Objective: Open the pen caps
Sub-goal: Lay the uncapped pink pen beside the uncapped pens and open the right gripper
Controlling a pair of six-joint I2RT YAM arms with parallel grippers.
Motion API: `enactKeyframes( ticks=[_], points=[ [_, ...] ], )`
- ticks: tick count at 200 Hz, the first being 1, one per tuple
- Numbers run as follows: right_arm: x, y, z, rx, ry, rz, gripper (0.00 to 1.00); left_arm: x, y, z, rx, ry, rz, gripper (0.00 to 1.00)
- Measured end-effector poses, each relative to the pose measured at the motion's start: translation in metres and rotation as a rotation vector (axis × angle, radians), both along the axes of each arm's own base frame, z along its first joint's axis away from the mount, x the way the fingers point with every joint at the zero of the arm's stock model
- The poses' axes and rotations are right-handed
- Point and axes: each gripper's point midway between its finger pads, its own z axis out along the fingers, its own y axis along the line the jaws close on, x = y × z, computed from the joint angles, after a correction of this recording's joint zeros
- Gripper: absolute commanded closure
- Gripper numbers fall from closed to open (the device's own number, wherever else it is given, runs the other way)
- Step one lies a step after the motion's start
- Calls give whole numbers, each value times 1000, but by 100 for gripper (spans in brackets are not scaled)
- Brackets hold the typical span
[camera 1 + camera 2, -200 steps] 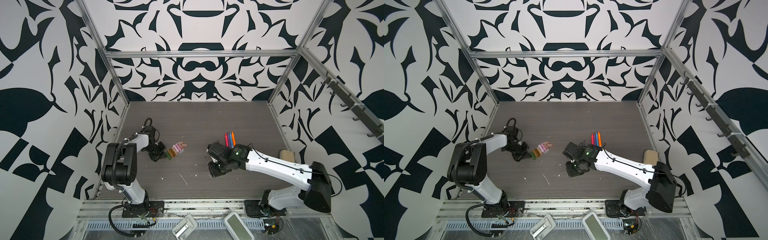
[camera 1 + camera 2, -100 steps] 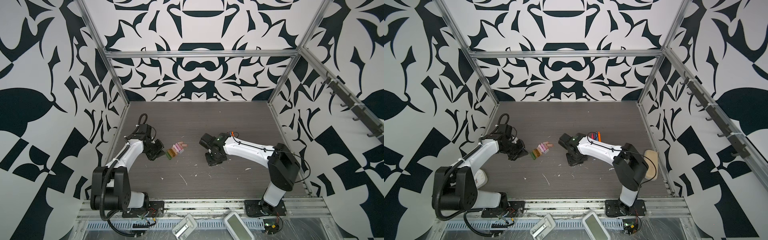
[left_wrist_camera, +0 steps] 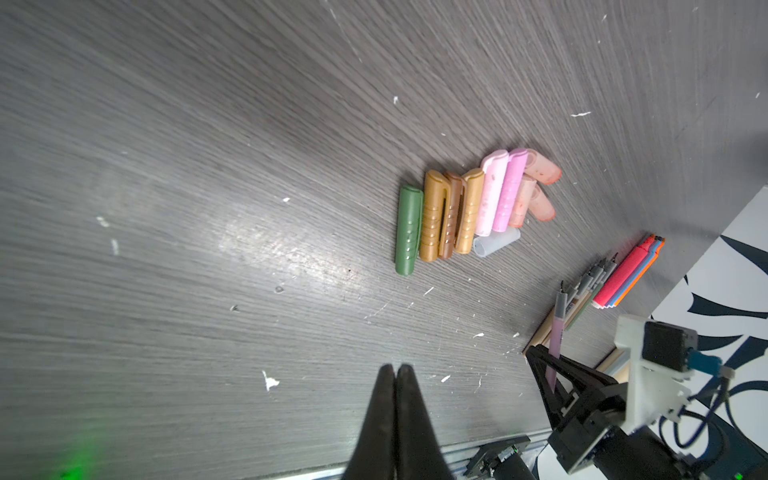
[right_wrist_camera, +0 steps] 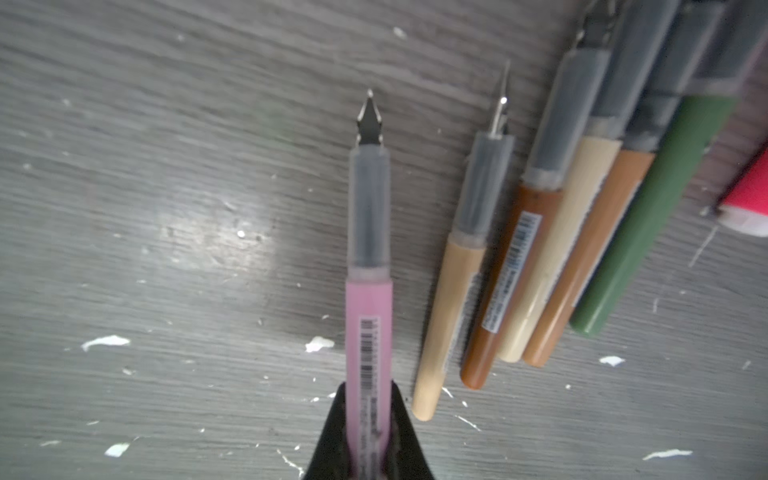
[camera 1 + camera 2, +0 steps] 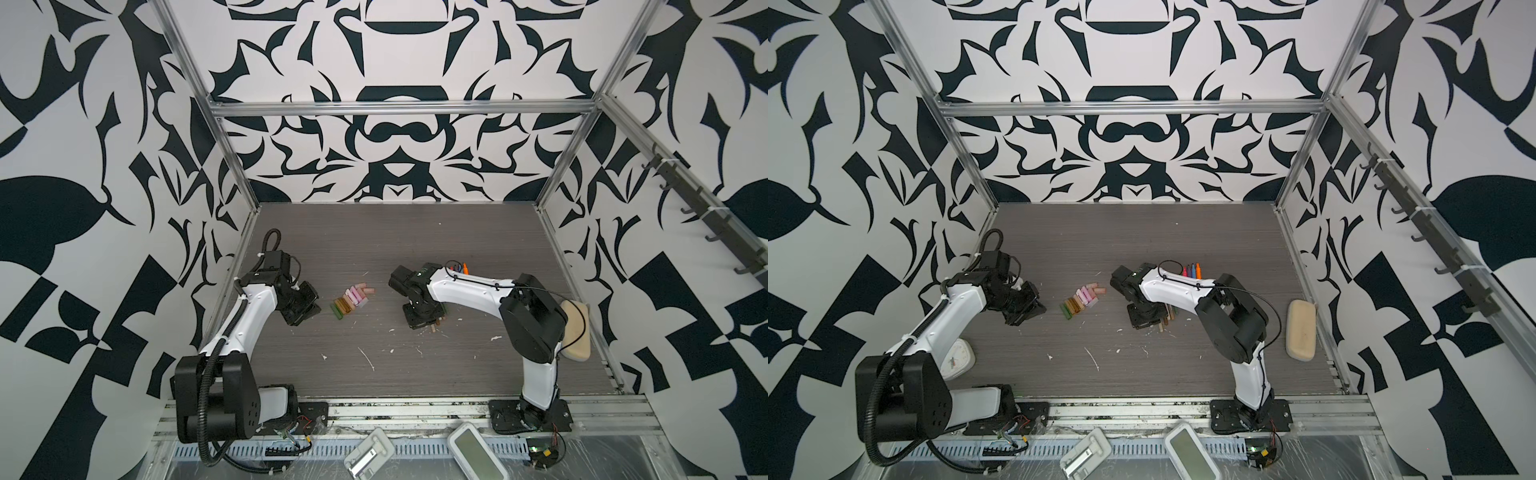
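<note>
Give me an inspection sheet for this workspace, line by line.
Surface: grey wood-grain table, flecked with white scraps.
Job's things: pen caps off, lined up side by side; five uncapped muted pens lying together; bright pens beyond the right arm.
Clutter: beige pouch at the right edge; white dial device by the left arm.
Grippers: left gripper jaws shut, empty; right gripper shut on the pink pen.
Cables: black conduit up the left arm; thin black cable along the right arm.
Surroundings: black-and-white patterned walls, aluminium frame, hook rail.
</note>
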Motion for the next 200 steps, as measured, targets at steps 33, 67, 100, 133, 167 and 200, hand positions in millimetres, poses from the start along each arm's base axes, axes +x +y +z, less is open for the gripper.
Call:
enactKeyframes(
  ticks=[33, 67, 100, 133, 167, 200],
  points=[
    [0, 0, 0, -3, -2, 6, 71, 0, 0, 0, -2, 1, 2, 95],
    [0, 0, 2, 2, -5, 7, 73, 0, 0, 0, -6, 1, 1, 95],
    [2, 6, 19, 59, -31, 19, 84, 0, -1, 1, -10, 1, 0, 95],
    [3, 27, 37, 189, -42, 36, 85, 0, -3, 1, -20, 1, -2, 95],
    [0, 30, 24, 185, -7, 35, 85, 0, -3, 2, -24, 1, -2, 95],
    [1, 25, 7, 148, 25, 21, 87, 0, -3, 2, -24, 1, -2, 95]
  ],
)
